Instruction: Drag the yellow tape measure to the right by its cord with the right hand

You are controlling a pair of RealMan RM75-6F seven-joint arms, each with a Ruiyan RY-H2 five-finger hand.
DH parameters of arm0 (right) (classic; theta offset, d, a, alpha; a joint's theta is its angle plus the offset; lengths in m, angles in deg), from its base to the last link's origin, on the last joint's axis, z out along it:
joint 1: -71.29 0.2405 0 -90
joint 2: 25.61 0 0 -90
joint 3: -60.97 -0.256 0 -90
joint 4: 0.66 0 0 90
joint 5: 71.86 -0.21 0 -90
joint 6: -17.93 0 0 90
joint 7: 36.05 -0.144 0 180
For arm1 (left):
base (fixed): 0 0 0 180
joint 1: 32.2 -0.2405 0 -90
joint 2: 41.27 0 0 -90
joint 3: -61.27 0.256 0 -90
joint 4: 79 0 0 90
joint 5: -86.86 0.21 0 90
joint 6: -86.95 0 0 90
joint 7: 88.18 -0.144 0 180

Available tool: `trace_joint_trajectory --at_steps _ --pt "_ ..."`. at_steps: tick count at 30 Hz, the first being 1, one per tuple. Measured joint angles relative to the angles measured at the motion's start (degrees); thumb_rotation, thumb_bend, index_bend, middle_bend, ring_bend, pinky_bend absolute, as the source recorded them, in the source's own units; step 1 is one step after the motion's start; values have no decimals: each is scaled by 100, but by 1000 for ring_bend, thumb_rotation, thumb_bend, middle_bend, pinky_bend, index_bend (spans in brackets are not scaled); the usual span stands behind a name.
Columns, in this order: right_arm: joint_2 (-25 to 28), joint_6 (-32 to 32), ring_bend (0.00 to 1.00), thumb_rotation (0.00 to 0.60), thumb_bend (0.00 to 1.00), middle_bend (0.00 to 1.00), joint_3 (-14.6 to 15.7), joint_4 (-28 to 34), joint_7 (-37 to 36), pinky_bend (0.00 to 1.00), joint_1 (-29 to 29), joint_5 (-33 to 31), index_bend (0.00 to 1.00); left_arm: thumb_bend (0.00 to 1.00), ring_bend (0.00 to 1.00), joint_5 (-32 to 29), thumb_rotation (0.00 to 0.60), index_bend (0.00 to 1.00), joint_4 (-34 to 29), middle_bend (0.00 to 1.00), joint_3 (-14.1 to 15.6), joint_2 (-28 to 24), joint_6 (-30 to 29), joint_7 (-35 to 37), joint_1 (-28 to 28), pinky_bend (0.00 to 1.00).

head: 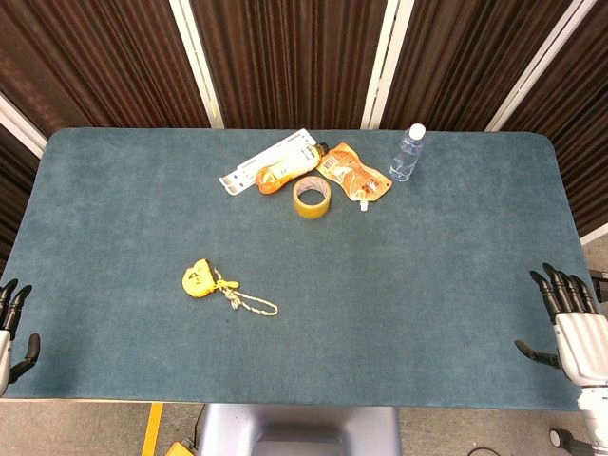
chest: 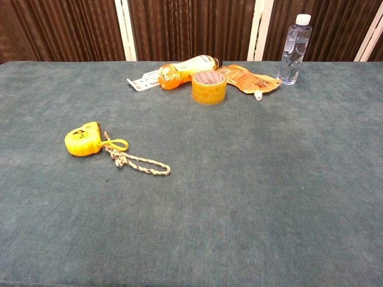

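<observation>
The yellow tape measure (head: 198, 279) (chest: 83, 139) lies on the teal table left of centre. Its braided cord (head: 249, 303) (chest: 140, 162) trails off to the right, ending in a closed loop. My right hand (head: 570, 318) hovers at the table's right front edge, fingers spread, holding nothing, far from the cord. At the left front corner, my left hand (head: 11, 328) is also open and empty. Neither hand shows in the chest view.
At the back centre lie an orange bottle on a white card (head: 275, 167) (chest: 179, 70), a roll of tape (head: 312, 198) (chest: 209, 86) and an orange pouch (head: 353, 173) (chest: 248, 79). A clear water bottle (head: 408, 152) (chest: 294, 49) stands upright beside them.
</observation>
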State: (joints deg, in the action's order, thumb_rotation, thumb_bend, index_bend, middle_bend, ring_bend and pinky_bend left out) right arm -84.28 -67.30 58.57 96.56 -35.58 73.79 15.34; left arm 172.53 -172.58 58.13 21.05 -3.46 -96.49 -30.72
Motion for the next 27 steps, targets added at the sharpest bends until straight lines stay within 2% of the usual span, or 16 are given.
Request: trace_joint_trajectory --at_steps 19,23,27 --pt "-93 106 19 600 22 87 98 -39 98 0 71 199 51 515 0 231 600 55 -85 0 45 -57 -96 138 -6 93" --pt "-93 344 22 600 22 87 91 -8 184 0 242 267 64 516 0 244 600 56 -107 0 63 -95 -111 256 -28 93" --pt "6 781 30 600 22 87 -45 218 444 0 665 326 96 516 0 228 600 56 -119 0 47 -112 -164 239 -53 93"
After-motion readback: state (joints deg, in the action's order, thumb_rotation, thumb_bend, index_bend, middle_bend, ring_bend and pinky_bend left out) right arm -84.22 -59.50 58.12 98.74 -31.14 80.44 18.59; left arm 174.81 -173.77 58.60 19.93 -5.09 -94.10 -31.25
